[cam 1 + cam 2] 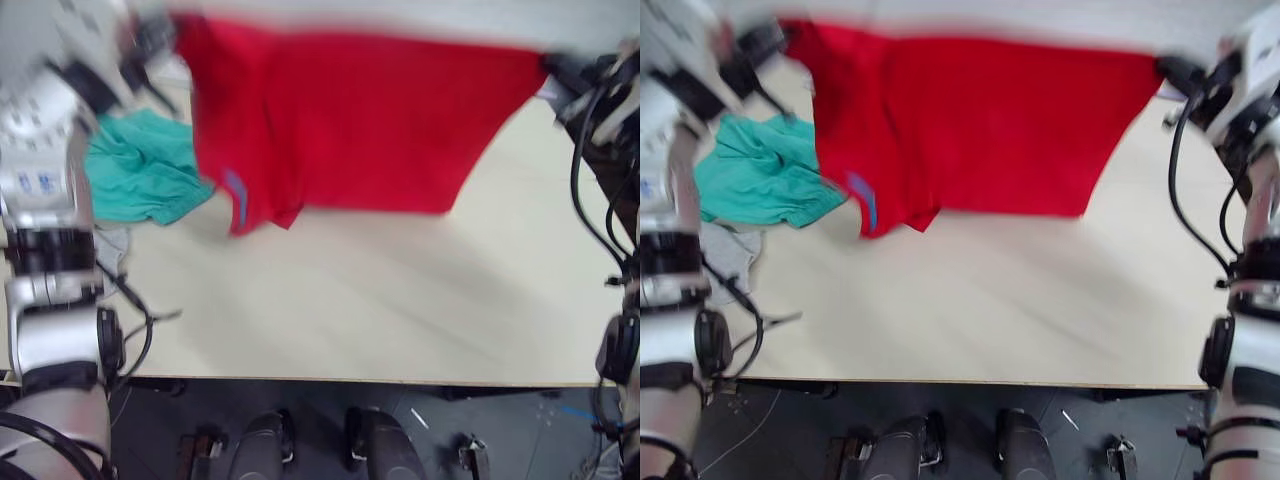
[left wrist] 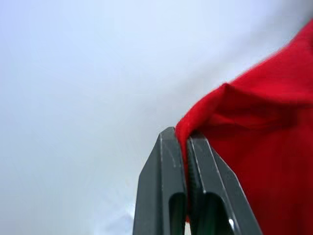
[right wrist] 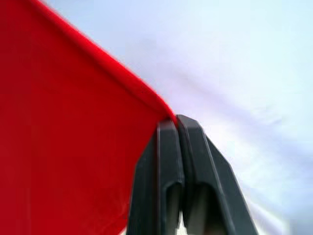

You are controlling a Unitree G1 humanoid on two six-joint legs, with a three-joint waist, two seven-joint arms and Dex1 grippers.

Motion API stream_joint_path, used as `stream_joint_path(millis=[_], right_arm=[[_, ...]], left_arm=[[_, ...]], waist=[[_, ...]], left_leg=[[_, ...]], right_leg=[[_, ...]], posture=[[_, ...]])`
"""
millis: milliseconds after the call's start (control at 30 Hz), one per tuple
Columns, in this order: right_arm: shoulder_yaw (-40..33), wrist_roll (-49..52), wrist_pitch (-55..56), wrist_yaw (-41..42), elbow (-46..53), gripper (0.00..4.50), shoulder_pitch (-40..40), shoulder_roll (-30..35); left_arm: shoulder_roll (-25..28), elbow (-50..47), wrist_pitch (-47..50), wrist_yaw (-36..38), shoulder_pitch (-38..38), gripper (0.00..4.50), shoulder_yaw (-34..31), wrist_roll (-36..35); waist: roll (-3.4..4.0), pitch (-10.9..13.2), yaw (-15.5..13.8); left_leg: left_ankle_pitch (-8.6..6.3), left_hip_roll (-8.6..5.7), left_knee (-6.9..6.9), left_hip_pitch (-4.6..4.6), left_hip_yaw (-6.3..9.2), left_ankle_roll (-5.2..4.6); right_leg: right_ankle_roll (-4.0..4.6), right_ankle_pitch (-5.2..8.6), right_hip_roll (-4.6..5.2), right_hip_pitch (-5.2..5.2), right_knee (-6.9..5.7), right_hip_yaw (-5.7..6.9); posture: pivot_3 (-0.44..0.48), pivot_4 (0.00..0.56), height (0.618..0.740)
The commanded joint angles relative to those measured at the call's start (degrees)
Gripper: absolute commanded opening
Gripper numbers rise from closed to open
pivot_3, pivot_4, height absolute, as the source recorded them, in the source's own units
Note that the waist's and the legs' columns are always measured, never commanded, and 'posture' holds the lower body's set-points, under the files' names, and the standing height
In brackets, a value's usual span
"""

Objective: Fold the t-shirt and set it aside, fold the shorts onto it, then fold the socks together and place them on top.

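Observation:
The red t-shirt [image 1: 350, 120] hangs stretched in the air over the far half of the table, held by two of its corners. My left gripper [image 2: 185, 139] is shut on its left corner, and my right gripper [image 3: 175, 122] is shut on its right corner. In the head views the left gripper [image 1: 150, 40] is at the far left and the right gripper [image 1: 560, 70] at the far right. The teal shorts [image 1: 140, 170] lie crumpled on the table at the left, partly behind the shirt's hanging edge. A light-grey sock [image 1: 730, 250] lies just nearer than the shorts.
The light wooden table [image 1: 380, 300] has open room across its near half. Black cables [image 1: 140, 320] trail by its left front edge, and more cables [image 1: 590, 180] hang at the right edge.

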State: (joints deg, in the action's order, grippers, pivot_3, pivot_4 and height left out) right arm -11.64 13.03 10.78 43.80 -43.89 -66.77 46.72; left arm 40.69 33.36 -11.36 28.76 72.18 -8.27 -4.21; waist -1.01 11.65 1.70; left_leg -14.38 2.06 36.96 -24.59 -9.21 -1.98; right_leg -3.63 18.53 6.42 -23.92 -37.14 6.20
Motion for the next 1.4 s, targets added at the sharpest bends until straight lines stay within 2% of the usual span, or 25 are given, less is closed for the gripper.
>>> stream_joint_path(millis=[33, 133, 233, 333, 433, 500, 567, 667, 700, 767, 933, 1000, 1167, 1267, 1400], right_arm=[[-2.73, -3.28, 13.81, -6.95, -7.77, 0.00, -5.52, 2.18], [-2.30, -5.79, 19.98, -9.59, -10.24, 0.00, -6.58, 4.42], [-2.96, -6.18, 23.32, -9.57, -9.17, 0.00, 0.24, 6.20], [-3.93, -4.75, 26.32, -6.20, -4.03, 0.00, 14.63, 7.32], [-5.04, -2.56, 27.06, -1.95, 3.86, 0.00, 30.30, 7.92], [-5.40, -0.11, 25.83, 3.69, 10.77, 0.00, 43.16, 8.92], [-5.74, 3.76, 20.44, 9.98, 18.94, 0.00, 54.84, 10.13], [-6.07, 7.75, 13.39, 15.24, 26.79, 0.00, 65.33, 11.29], [-5.68, 7.78, 12.40, 16.83, 28.41, 0.00, 67.33, 11.94], [-4.89, 8.37, 8.71, 19.46, 31.10, 0.00, 69.98, 13.03], [-3.67, 7.24, 1.01, 22.24, 35.51, 0.00, 73.99, 14.95], [-3.43, 6.39, -1.55, 23.53, 37.01, 0.00, 76.31, 15.92], [-4.40, 6.25, -7.19, 25.10, 40.66, 0.00, 80.24, 17.04], [-4.30, 6.47, -8.21, 25.38, 40.98, 0.00, 78.90, 16.53], [-3.40, 6.37, -9.52, 25.64, 38.78, 0.00, 73.82, 16.53]], left_arm=[[3.06, 8.87, -19.18, -6.79, 7.11, 0.03, -0.49, 5.77], [3.58, 11.28, -24.78, -4.56, 9.68, 0.03, -0.34, 4.85], [5.01, 5.29, -28.36, 3.07, 4.33, 0.03, 1.40, 2.30], [8.33, -10.33, -25.25, 11.23, -12.37, 0.03, 2.31, -2.18], [10.38, -27.87, -13.39, 14.16, -32.55, 0.03, -0.21, -9.13], [11.65, -40.47, -4.95, 16.14, -49.97, 0.03, -1.93, -12.96], [12.17, -50.20, 3.55, 16.64, -63.83, 0.03, -3.61, -16.19], [12.52, -57.24, 10.44, 16.66, -75.97, 0.03, -5.96, -14.91], [12.76, -58.08, 9.56, 17.39, -78.47, 0.03, -6.20, -12.88], [13.58, -59.61, 11.44, 18.93, -82.51, 0.03, -6.47, -12.10], [15.12, -62.46, 16.24, 23.44, -86.85, 0.03, -6.44, -14.08], [15.50, -64.21, 19.51, 25.10, -87.51, 0.03, -6.44, -16.45], [19.33, -68.58, 30.75, 29.33, -89.08, 0.03, -8.15, -22.01], [20.65, -68.98, 34.61, 29.72, -85.74, 0.03, -8.41, -24.59], [21.25, -64.21, 36.22, 30.72, -75.69, 0.03, -4.92, -24.59]], waist=[[0.00, 0.00, 0.25], [0.01, 0.00, 0.27], [0.02, 0.02, 0.06], [0.03, 0.01, -0.11], [0.14, 0.09, -0.12], [0.24, 0.16, -0.07], [0.27, 0.18, -0.07], [0.25, 0.19, 0.04], [0.24, 0.19, 0.06], [0.36, 0.10, 0.02], [0.47, -0.01, -0.25], [0.49, -0.01, -0.52], [0.47, -0.02, -0.72], [0.46, -0.01, -0.38], [0.46, -0.01, -0.18]], left_leg=[[-0.10, -0.16, -0.11, 0.04, -0.15, -0.16], [-0.48, -0.35, -0.17, 0.10, -0.41, -0.52], [-0.81, -0.38, 0.09, 0.02, -0.48, -0.77], [-0.96, -0.39, 0.17, 0.19, -0.48, -0.95], [-1.01, -0.42, 0.33, 0.36, -0.50, -1.02], [-0.99, -0.41, 0.54, 0.26, -0.54, -1.06], [-0.97, -0.31, 0.54, 0.35, -0.53, -1.07], [-0.87, -0.27, 0.59, 0.50, -0.48, -0.95], [-0.83, -0.27, 0.49, 0.68, -0.45, -0.90], [-0.98, -0.27, 0.09, 1.53, -0.43, -0.58], [-1.05, -0.21, -0.63, 2.11, -0.34, -0.31], [-0.92, -0.24, -0.81, 2.12, -0.29, 0.03], [-0.85, -0.19, -0.77, 2.12, -0.24, -0.15], [-0.93, -0.17, -0.66, 2.17, -0.24, -0.25], [-0.96, -0.17, -0.67, 2.28, -0.23, -0.20]], right_leg=[[0.00, 0.00, 0.07, -0.08, -0.03, 0.08], [-0.01, -0.01, 0.22, -0.18, -0.11, 0.31], [-0.15, -0.03, 0.27, -0.18, -0.17, 0.35], [-0.31, -0.11, 0.26, 0.14, -0.10, 0.31], [-0.51, -0.11, 0.27, 0.51, 0.17, 0.10], [-0.69, -0.07, 0.29, 0.49, 0.18, -0.14], [-0.75, -0.04, 0.51, 0.59, 0.22, -0.47], [-0.90, 0.05, 0.69, 0.73, 0.42, -0.43], [-0.97, 0.00, 0.71, 0.88, 0.45, -0.41], [-1.03, -0.04, 0.74, 1.61, 0.73, -0.38], [-0.63, 0.14, 0.74, 2.00, 1.05, -0.36], [-0.41, 0.27, 0.74, 1.95, 1.05, -0.27], [-0.06, 0.48, 0.56, 2.00, 0.97, -0.18], [-0.24, 0.46, 0.53, 2.15, 1.04, -0.19], [-0.74, 0.14, 0.53, 2.32, 1.19, -0.23]], posture=[[0.000, 0.150, 0.740], [0.000, 0.150, 0.740], [0.000, 0.150, 0.740], [0.000, 0.150, 0.740], [0.000, 0.150, 0.740], [0.000, 0.150, 0.740], [0.000, 0.150, 0.740], [0.000, 0.150, 0.740], [0.000, 0.150, 0.740], [0.000, 0.150, 0.740], [0.000, 0.150, 0.740], [0.000, 0.150, 0.740], [0.000, 0.150, 0.740], [0.000, 0.150, 0.740], [0.000, 0.150, 0.740]])
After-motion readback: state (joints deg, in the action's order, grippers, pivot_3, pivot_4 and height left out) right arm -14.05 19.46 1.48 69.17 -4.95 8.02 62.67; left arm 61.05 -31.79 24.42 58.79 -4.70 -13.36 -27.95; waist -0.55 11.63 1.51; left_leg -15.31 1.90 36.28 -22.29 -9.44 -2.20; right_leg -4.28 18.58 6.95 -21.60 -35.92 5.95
